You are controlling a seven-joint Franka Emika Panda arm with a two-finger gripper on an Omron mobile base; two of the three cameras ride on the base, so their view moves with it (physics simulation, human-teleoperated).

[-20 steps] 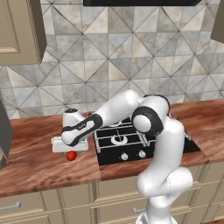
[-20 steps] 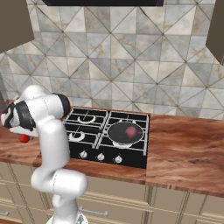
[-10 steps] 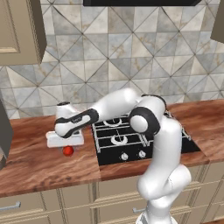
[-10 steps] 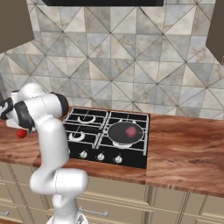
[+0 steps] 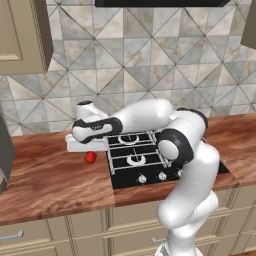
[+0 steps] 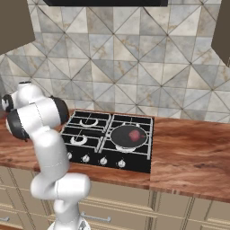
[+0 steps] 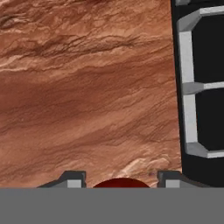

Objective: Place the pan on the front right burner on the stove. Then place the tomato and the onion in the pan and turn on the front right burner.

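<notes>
Red tomato (image 7: 121,183) between the tool (image 7: 121,178) tips, grip uncertain; no legible writing

A reddish-brown wooden countertop (image 5: 45,180) runs across the kitchen. At 12 o'clock above it rises a backsplash of grey triangular tiles (image 6: 134,58). At 6 o'clock below sit beige cabinet drawers (image 5: 75,225), one with a silver handle (image 5: 11,236).
</notes>
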